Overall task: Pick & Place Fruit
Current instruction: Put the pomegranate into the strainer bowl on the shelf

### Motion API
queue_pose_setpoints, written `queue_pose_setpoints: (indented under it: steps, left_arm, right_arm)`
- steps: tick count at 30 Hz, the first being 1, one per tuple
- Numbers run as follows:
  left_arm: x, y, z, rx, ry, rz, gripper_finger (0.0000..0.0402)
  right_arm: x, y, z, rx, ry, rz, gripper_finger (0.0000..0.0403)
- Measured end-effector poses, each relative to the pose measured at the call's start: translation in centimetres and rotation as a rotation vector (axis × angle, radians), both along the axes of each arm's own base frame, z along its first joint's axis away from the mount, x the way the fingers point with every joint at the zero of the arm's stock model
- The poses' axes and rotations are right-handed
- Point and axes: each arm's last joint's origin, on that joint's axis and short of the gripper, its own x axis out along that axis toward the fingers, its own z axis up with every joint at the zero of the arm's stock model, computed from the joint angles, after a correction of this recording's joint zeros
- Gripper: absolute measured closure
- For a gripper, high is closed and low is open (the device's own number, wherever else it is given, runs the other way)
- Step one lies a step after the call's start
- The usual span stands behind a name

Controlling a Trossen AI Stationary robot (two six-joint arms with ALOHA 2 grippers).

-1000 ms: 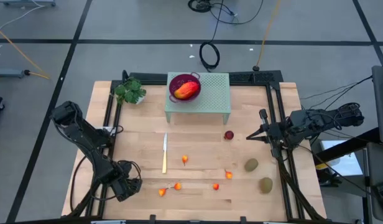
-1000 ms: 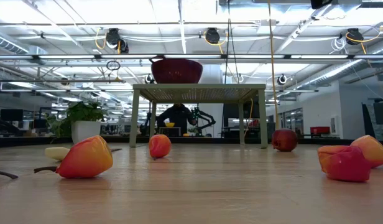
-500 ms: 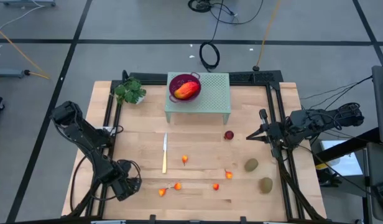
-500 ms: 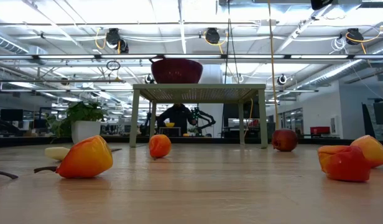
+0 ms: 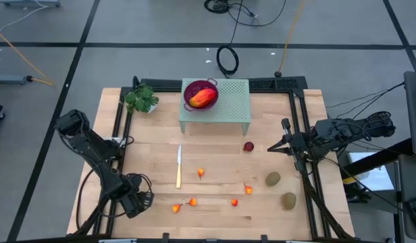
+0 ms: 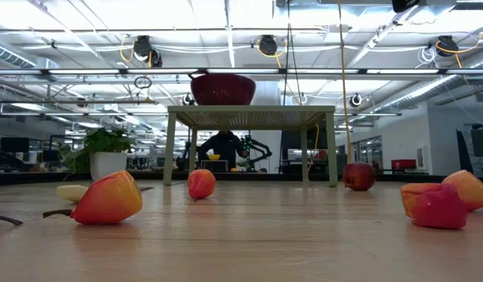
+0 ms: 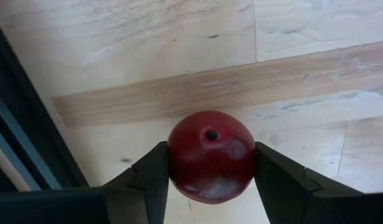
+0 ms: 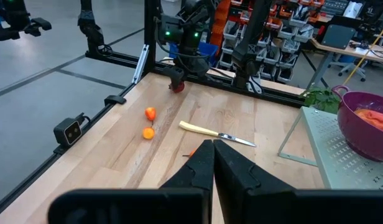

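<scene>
So, roughly how things stand:
Left gripper [image 7: 210,186]: seen low at the table's front-left corner, fingers [image 7: 145,180] pressed against both sides of a dark red ball [image 7: 210,155], which is pinched just over the wooden table [image 5: 289,115].
Right gripper [image 8: 213,163]: parked over the right edge of the table, fingers pressed together, nothing held.
Mango-like fruit [image 5: 202,96]: found lying in the purple bowl [image 5: 189,88] on the pale green stand [image 5: 231,108].
Other dark red ball [image 5: 248,146]: left on the table near the right gripper.
Kiwi-like ovals [image 5: 273,179]: both at front right.
Tiny orange-red fruits [image 5: 200,173]: scattered along the front, beside the knife [image 5: 179,165].
</scene>
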Motion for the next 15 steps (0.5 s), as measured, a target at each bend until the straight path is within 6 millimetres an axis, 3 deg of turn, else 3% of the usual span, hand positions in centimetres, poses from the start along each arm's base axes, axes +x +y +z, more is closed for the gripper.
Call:
queue_pose_setpoints:
  steps: [15]
  left_arm:
    - [0.8,-0.4,1.0,0.044,-0.112,0.021,0.0211]
  right_arm:
    - [0.0,0.0,0.0,0.000,0.000,0.000,0.0399]
